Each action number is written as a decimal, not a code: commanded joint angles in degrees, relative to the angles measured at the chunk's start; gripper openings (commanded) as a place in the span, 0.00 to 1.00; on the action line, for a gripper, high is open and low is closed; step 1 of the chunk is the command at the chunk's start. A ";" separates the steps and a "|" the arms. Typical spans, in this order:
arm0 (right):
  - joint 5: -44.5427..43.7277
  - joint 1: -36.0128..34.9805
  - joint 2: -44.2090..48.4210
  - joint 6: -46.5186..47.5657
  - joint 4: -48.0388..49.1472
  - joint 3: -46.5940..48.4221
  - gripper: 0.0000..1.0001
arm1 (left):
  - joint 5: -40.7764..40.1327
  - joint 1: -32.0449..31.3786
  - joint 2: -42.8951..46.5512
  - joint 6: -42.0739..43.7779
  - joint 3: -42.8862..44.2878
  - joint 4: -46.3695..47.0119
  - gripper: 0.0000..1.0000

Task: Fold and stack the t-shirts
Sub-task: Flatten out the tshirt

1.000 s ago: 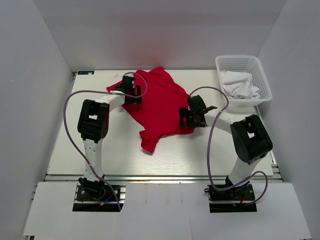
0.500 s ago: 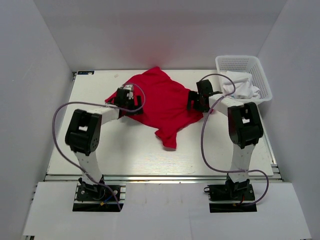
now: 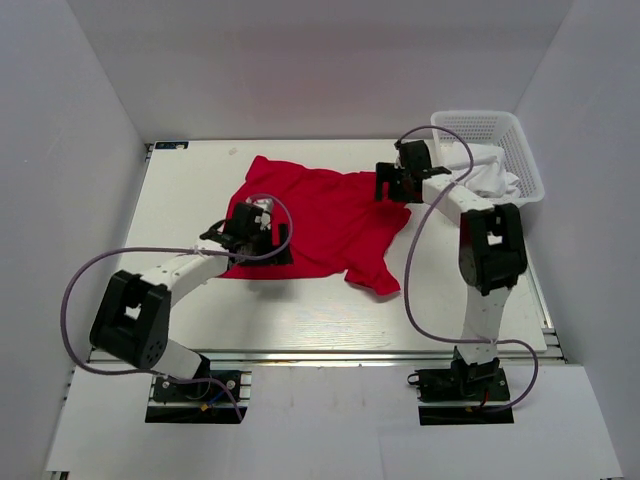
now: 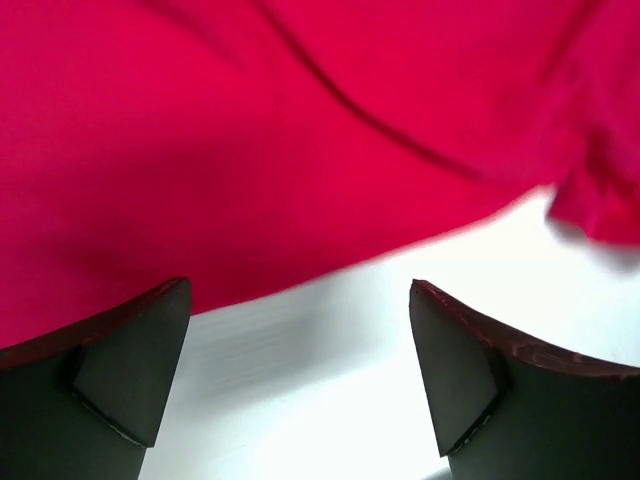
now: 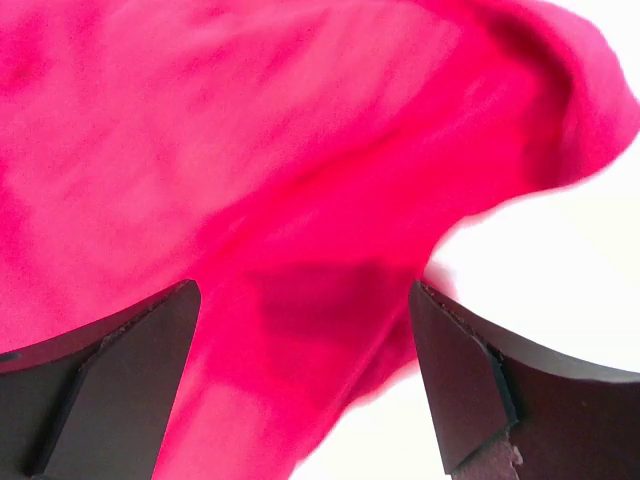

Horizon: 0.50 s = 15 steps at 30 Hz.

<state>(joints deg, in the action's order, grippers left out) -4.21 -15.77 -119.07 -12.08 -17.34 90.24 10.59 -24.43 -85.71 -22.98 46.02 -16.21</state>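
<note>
One red t-shirt [image 3: 320,212] lies spread out and rumpled across the middle of the white table, a sleeve pointing toward the near right. My left gripper [image 3: 266,243] hovers at its near-left hem. In the left wrist view, this gripper [image 4: 300,292] is open over bare table, with the hem of the t-shirt [image 4: 300,130] just ahead. My right gripper [image 3: 388,187] is at the far-right corner of the shirt. The right wrist view shows that gripper [image 5: 305,292] open, with loose folds of the t-shirt [image 5: 250,180] lying under and between the fingers, not pinched.
A white plastic basket [image 3: 527,168] stands at the table's far-right corner with a crumpled white cloth [image 3: 482,172] in it. White walls enclose the table on three sides. Purple cables loop off both arms.
The shirt has spread out wider and flatter and shifted right. My left gripper moved toward the near edge; my right gripper swung to the far right. Both stayed open.
</note>
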 commanded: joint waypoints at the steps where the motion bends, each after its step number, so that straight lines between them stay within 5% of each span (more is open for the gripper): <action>1: 6.29 -0.05 12.17 -1.87 3.10 -5.93 0.90 | -15.22 0.26 7.48 0.14 7.23 -10.93 1.00; 8: 6.41 -0.75 31.41 -9.28 11.45 -32.02 0.90 | -41.93 3.77 17.32 -19.72 4.01 -28.25 1.00; 15: 6.49 -1.72 42.86 -10.25 9.18 -41.63 0.90 | -41.53 12.37 16.47 -16.58 0.12 -18.80 1.00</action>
<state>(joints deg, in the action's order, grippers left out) 1.72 -16.80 -78.94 -21.26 -9.30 49.19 -27.62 -14.59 -67.85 -39.53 46.68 -38.54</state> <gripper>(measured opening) 0.904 0.992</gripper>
